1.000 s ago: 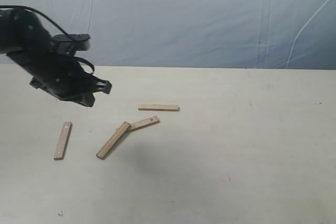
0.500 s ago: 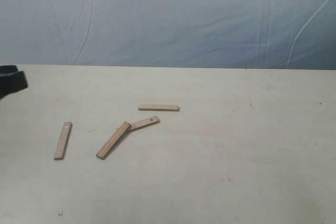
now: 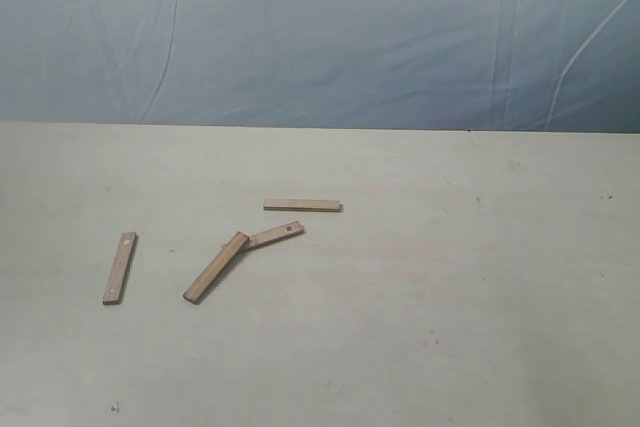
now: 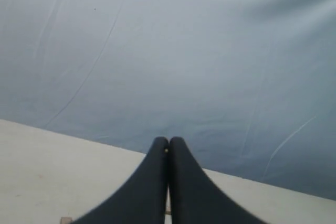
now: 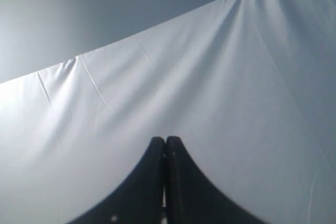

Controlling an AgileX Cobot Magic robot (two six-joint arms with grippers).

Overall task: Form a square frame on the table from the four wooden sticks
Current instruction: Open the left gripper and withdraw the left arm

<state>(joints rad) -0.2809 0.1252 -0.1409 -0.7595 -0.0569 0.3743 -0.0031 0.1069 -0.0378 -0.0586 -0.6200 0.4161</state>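
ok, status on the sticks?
Left gripper shut; right gripper shut, neither holding anything. Four sticks loose on table, two touching; no square yet. Nothing blocking.

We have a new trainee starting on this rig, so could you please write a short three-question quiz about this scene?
1. How many wooden sticks lie on the table?
2. True or false: the sticks already form a closed square.
3. In the wrist views, the left gripper and right gripper are: A) open, B) shut and empty, C) shut on a stick.
Key: 1. Four. 2. False; only two appear to touch, and the others lie apart. 3. B.
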